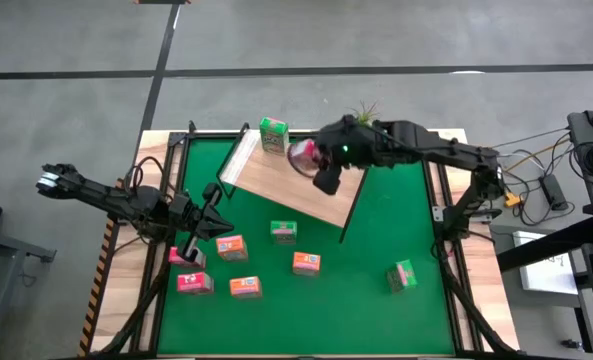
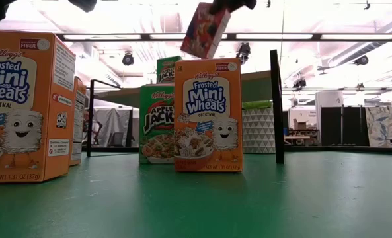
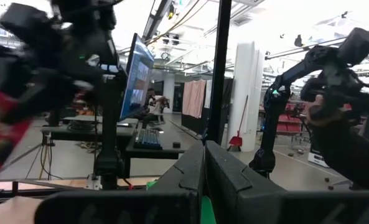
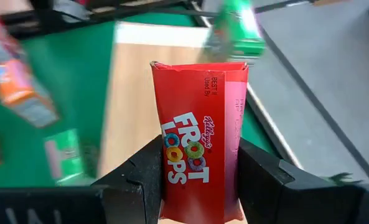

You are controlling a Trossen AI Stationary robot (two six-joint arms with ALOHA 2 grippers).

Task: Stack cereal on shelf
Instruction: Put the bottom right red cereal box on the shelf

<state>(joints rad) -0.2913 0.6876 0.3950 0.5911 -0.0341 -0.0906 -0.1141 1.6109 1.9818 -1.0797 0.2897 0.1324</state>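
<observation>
My right gripper (image 1: 311, 158) (image 4: 200, 163) is shut on a pink-red cereal box (image 1: 301, 155) (image 4: 200, 137) (image 2: 205, 30), above the far part of the light-wood shelf board (image 1: 296, 190) (image 4: 134, 93). A green box (image 1: 273, 133) stands on the shelf's far-left corner. The other boxes rest on the green mat: orange (image 1: 232, 247) (image 1: 307, 262) (image 1: 244, 288), green (image 1: 284, 232) (image 1: 404, 275), pink-red (image 1: 186, 258) (image 1: 194, 284). My left gripper (image 1: 214, 200) (image 3: 203, 168) is shut and empty, over the mat's left side beside those boxes. My right gripper pinches the pink-red box between its two fingers (image 4: 140, 177), one on each long side near one end (image 4: 200, 186). The fingers lie across the box. It is lifted clear above the shelf and hangs tilted below the gripper in the low view.
A potted plant (image 1: 361, 110) stands at the far edge behind the right arm. The shelf's black frame post (image 2: 276, 106) rises upright from the mat. Orange (image 2: 207, 116) (image 2: 24, 106) and green (image 2: 157, 122) boxes stand close to the low camera. Open mat lies to the right (image 1: 396, 215).
</observation>
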